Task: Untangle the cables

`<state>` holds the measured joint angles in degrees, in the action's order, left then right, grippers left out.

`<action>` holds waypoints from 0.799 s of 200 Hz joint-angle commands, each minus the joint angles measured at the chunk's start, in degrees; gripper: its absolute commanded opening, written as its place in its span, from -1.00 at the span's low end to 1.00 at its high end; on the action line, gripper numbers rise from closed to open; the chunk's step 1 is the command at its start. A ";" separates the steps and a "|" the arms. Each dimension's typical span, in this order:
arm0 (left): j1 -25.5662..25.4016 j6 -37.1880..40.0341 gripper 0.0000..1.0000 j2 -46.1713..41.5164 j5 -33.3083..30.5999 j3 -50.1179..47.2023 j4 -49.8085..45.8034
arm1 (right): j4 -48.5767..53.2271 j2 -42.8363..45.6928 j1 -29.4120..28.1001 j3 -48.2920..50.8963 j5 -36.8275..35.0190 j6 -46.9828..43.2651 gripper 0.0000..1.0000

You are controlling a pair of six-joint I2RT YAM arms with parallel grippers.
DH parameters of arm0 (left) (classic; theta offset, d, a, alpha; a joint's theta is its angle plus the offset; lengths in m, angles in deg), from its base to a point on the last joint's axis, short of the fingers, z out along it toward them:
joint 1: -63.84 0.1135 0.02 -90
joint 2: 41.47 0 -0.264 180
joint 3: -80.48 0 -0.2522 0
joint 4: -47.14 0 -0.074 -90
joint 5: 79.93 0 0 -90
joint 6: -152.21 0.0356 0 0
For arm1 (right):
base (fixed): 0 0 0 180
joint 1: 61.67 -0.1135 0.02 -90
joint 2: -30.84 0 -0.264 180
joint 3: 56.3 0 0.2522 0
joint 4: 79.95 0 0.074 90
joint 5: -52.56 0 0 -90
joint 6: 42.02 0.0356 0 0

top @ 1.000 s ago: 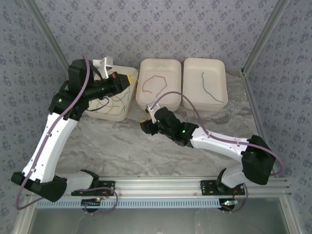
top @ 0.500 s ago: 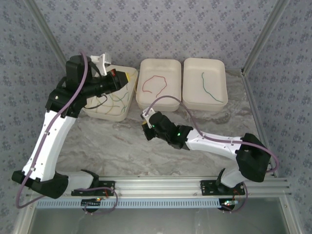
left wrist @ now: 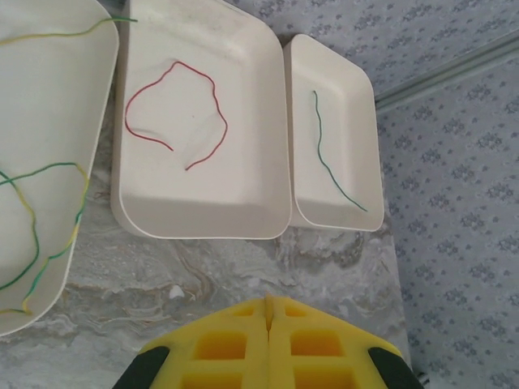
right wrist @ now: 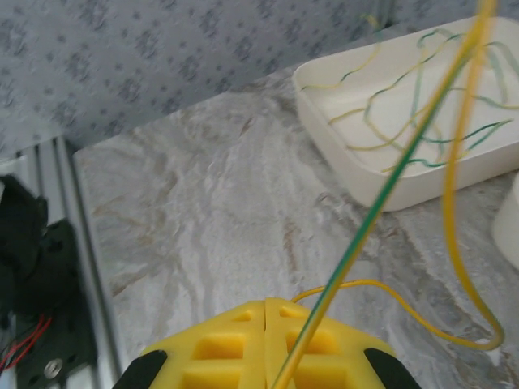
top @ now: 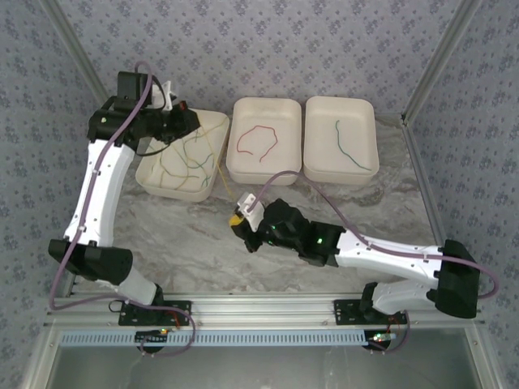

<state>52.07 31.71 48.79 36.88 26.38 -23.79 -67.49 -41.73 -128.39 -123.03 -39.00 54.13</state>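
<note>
My right gripper (right wrist: 267,303) is pinched shut on a green-and-yellow cable (right wrist: 383,194) stretching up to my left gripper, above the tangle (right wrist: 413,121) in the tray (right wrist: 365,174). A hard pull could drag the whole bundle out, or the cable could slip free. My left gripper (left wrist: 268,300) is closed on the same cable.

Left tray (left wrist: 49,97): cropped by the left and top edges of the left wrist view; its green and yellow cables (left wrist: 32,235) run out of frame, most ends unseen. Middle tray (left wrist: 203,203): far rim cropped at the top edge. Left gripper (left wrist: 268,324): yellow fingers, pressed together, cut off by the bottom edge. Right gripper (right wrist: 268,324): cropped below in the right wrist view, so the exact pinch point is unseen. Yellow-green cable (right wrist: 381,194): pinched by the right gripper, out of focus, exits at the top edge. In the top view the left arm (top: 150,126) covers the left tray's far-left corner, and the tangled strands are too fine to count.
</note>
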 commanded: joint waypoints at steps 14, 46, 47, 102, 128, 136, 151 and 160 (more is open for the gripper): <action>1.58 2.27 -1.00 1.01 -1.50 4.75 6.10 | 14.06 -2.46 -5.03 -3.90 10.30 -5.62 -1.00; 1.87 3.29 -1.00 1.41 -4.28 4.63 4.81 | 12.44 0.98 -6.43 -2.59 12.07 -4.37 -1.00; 1.90 3.32 -1.00 1.45 -4.30 4.61 4.80 | 12.45 1.10 -6.46 -2.58 12.09 -4.34 -1.00; 2.04 3.70 -1.00 1.23 -3.70 1.88 5.87 | 12.39 5.61 -4.14 -0.39 23.34 -1.86 -1.00; 2.01 4.11 -1.00 0.34 -4.45 -1.78 6.08 | 10.93 9.12 -0.50 -0.04 32.02 1.85 -1.00; 2.00 4.26 -1.00 -0.31 -5.15 -3.87 6.61 | 10.31 10.65 0.62 0.10 33.70 2.96 -1.00; 2.01 4.65 -1.00 -1.89 -7.14 -7.72 7.59 | 8.98 14.05 2.82 0.71 35.73 5.14 -1.00; 2.03 4.83 -1.00 -2.80 -8.84 -9.78 7.68 | 8.80 15.92 4.44 0.93 36.47 6.27 -1.00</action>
<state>52.05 34.81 47.76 39.72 20.48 -29.19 -61.85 -32.29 -125.11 -123.55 -17.27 56.60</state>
